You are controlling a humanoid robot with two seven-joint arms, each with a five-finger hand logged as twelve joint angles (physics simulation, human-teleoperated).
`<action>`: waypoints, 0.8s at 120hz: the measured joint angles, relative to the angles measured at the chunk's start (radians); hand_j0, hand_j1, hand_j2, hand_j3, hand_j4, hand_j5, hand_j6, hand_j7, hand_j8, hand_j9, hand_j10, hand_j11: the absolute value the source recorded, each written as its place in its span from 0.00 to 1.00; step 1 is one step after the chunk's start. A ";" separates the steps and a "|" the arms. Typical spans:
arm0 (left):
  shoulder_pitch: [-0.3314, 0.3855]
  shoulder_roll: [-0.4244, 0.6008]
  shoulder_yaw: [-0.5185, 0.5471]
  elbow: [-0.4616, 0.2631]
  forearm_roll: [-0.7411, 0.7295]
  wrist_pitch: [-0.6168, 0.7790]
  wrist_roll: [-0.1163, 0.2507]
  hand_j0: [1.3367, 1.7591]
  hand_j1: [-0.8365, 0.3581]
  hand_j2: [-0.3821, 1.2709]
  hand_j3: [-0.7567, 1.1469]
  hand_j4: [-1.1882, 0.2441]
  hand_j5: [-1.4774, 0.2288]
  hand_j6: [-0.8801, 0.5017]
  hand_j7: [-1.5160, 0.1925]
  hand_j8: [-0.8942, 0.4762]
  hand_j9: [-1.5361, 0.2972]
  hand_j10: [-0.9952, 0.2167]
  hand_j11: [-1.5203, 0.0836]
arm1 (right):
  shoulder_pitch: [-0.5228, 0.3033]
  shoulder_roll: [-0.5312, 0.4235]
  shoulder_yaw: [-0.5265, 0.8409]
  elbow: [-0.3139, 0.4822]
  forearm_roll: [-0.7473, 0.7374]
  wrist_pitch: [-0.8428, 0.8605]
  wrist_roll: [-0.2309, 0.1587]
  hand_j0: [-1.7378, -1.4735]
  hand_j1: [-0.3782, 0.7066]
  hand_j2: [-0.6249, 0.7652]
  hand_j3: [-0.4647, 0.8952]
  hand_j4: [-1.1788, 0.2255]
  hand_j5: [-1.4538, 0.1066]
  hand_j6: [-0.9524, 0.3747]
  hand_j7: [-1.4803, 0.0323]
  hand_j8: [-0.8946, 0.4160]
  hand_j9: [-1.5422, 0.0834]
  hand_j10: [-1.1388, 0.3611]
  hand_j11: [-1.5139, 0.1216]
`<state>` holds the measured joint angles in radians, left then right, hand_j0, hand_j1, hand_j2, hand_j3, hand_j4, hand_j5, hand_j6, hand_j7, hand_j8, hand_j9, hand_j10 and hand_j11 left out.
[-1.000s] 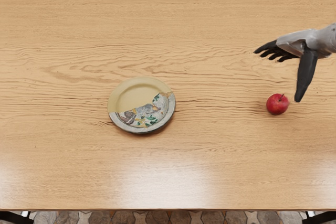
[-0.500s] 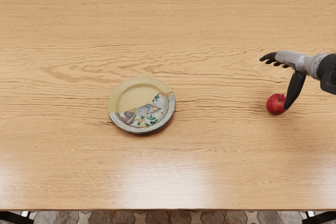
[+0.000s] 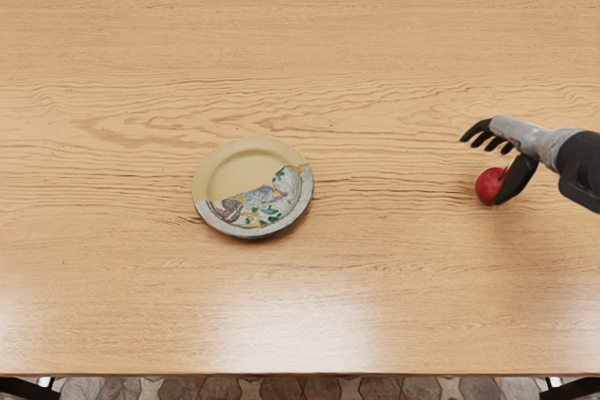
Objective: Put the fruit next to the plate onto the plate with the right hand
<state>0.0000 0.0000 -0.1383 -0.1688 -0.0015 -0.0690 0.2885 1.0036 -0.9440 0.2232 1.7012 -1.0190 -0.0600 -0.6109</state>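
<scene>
A red apple [image 3: 487,185] lies on the wooden table at the right, far from the plate. The round plate [image 3: 234,164], yellow with a painted lower half, sits left of centre. My right hand [image 3: 497,158] comes in from the right edge and hovers right over the apple. Its dark fingers [image 3: 481,131] are spread just beyond the fruit and the thumb [image 3: 516,180] hangs down against the apple's right side, covering part of it. The hand is open and holds nothing. The left arm does not show.
The wooden table [image 3: 300,306] fills the view, with its front edge near the bottom and a wall behind its far edge. Bare wood lies between the apple and the plate.
My right hand has come down and toward the near side, closing on the apple. The thumb now covers the fruit's right side. Apple and plate have not moved.
</scene>
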 joint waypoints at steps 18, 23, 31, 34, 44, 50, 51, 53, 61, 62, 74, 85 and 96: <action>0.000 0.000 0.000 0.000 0.000 0.000 0.000 0.76 0.98 0.23 0.40 0.82 0.86 0.63 0.88 0.65 0.83 0.81 0.94 | -0.046 0.006 0.000 -0.019 -0.040 -0.039 0.000 0.30 0.38 0.41 0.34 0.61 0.66 0.47 0.70 0.43 0.69 0.54 0.67; 0.000 0.000 0.000 0.000 0.000 0.000 0.000 0.76 0.98 0.23 0.40 0.82 0.86 0.63 0.88 0.65 0.83 0.81 0.94 | -0.053 0.008 0.000 -0.027 -0.050 -0.051 0.000 0.30 0.38 0.41 0.34 0.60 0.66 0.47 0.70 0.43 0.69 0.54 0.67; 0.000 0.000 0.000 0.000 0.000 0.000 0.000 0.76 0.98 0.23 0.40 0.82 0.86 0.63 0.88 0.65 0.83 0.81 0.94 | -0.060 0.056 0.000 -0.066 -0.061 -0.068 0.000 0.30 0.38 0.41 0.34 0.60 0.66 0.47 0.70 0.43 0.69 0.54 0.67; 0.000 0.000 0.000 0.000 0.000 0.000 0.000 0.76 0.98 0.23 0.40 0.82 0.86 0.63 0.88 0.65 0.83 0.81 0.94 | -0.062 0.074 0.000 -0.081 -0.064 -0.072 0.000 0.30 0.38 0.41 0.34 0.60 0.66 0.47 0.70 0.43 0.69 0.54 0.67; 0.000 0.000 0.000 0.000 0.000 0.000 0.000 0.76 0.98 0.23 0.40 0.82 0.86 0.63 0.88 0.65 0.83 0.81 0.94 | -0.072 0.109 0.000 -0.115 -0.069 -0.081 0.000 0.30 0.38 0.41 0.34 0.60 0.66 0.47 0.70 0.43 0.69 0.54 0.67; 0.000 0.000 0.000 0.000 0.000 0.000 0.000 0.76 0.98 0.23 0.40 0.82 0.86 0.63 0.88 0.65 0.83 0.81 0.94 | -0.084 0.117 0.000 -0.129 -0.071 -0.084 0.000 0.30 0.38 0.41 0.34 0.60 0.66 0.47 0.70 0.43 0.69 0.54 0.67; 0.000 0.000 0.000 0.000 0.000 0.000 0.000 0.76 0.98 0.23 0.40 0.82 0.86 0.63 0.88 0.65 0.83 0.81 0.94 | -0.085 0.118 0.000 -0.131 -0.071 -0.084 0.000 0.30 0.38 0.41 0.34 0.60 0.66 0.47 0.70 0.43 0.69 0.54 0.67; 0.000 0.000 0.000 0.000 0.000 0.000 0.000 0.76 0.98 0.23 0.40 0.82 0.86 0.63 0.88 0.65 0.83 0.81 0.94 | -0.089 0.120 0.000 -0.134 -0.072 -0.086 0.000 0.30 0.38 0.41 0.34 0.60 0.66 0.47 0.70 0.43 0.69 0.54 0.67; 0.000 0.000 0.000 0.000 0.000 0.000 0.000 0.76 0.98 0.23 0.40 0.82 0.86 0.63 0.88 0.65 0.83 0.81 0.94 | -0.099 0.124 0.000 -0.144 -0.073 -0.092 0.000 0.30 0.38 0.41 0.34 0.60 0.66 0.47 0.70 0.43 0.69 0.54 0.67; 0.000 0.000 0.000 0.000 0.000 0.000 0.000 0.76 0.98 0.23 0.40 0.82 0.86 0.63 0.88 0.65 0.83 0.81 0.94 | -0.100 0.125 0.000 -0.145 -0.073 -0.093 0.000 0.30 0.38 0.41 0.34 0.60 0.66 0.47 0.70 0.43 0.69 0.54 0.67; 0.000 0.000 0.000 0.000 0.000 0.000 0.000 0.76 0.98 0.23 0.40 0.82 0.86 0.63 0.88 0.65 0.83 0.81 0.94 | -0.109 0.127 0.001 -0.154 -0.074 -0.099 0.000 0.30 0.38 0.41 0.34 0.60 0.66 0.47 0.70 0.43 0.69 0.54 0.67; 0.000 0.000 0.000 0.000 0.000 0.000 0.000 0.76 0.98 0.23 0.40 0.82 0.86 0.63 0.88 0.65 0.83 0.81 0.94 | -0.112 0.127 0.000 -0.157 -0.074 -0.112 0.000 0.30 0.39 0.41 0.34 0.60 0.66 0.46 0.69 0.43 0.68 0.54 0.66; 0.000 0.000 0.000 0.000 0.000 0.000 0.000 0.76 0.98 0.23 0.40 0.82 0.86 0.63 0.88 0.65 0.83 0.81 0.94 | -0.114 0.126 -0.001 -0.159 -0.074 -0.121 0.000 0.30 0.42 0.40 0.34 0.58 0.63 0.44 0.67 0.40 0.66 0.52 0.64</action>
<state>0.0000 0.0000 -0.1383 -0.1688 -0.0014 -0.0690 0.2884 0.8891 -0.8175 0.2226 1.5427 -1.0929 -0.1810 -0.6109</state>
